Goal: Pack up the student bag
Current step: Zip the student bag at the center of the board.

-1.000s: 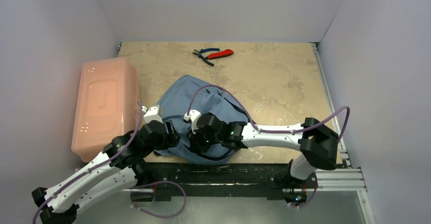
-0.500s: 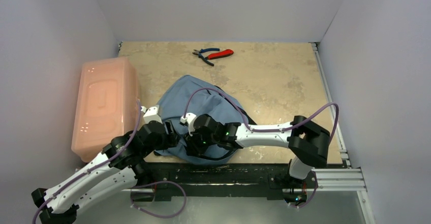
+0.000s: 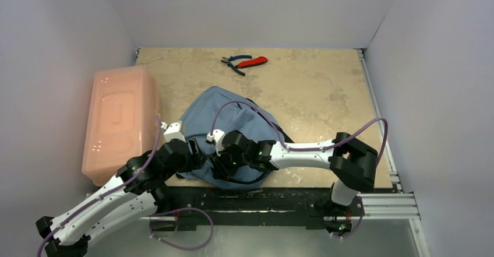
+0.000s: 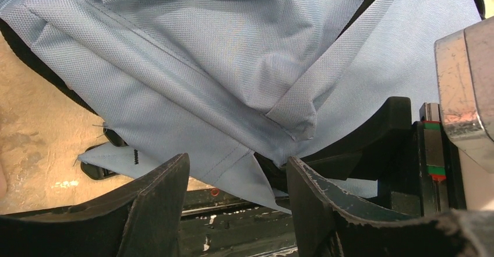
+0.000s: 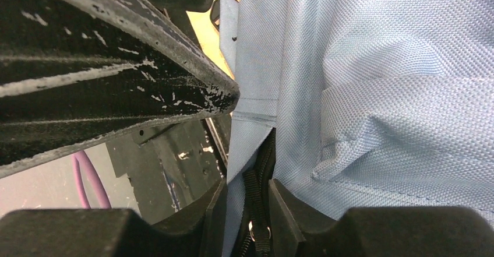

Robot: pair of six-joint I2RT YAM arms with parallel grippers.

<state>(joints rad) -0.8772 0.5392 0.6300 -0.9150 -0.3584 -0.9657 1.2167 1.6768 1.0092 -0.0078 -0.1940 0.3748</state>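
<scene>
Since a second ago the right arm's elbow has swung left; the left arm is unchanged. We see the soft grey-blue fabric student bag reaching the near edge of the beige table, beside a rigid translucent pink plastic box. The left gripper stands spread, with a fabric corner loose between its jaws. The right gripper sits narrowly around the dark zip trim; we cannot tell whether it grips. Red and blue pliers lie far off. We judge the left should clamp fabric before the right pulls.

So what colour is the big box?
The box is pale pink, seen best in the top view.
</scene>
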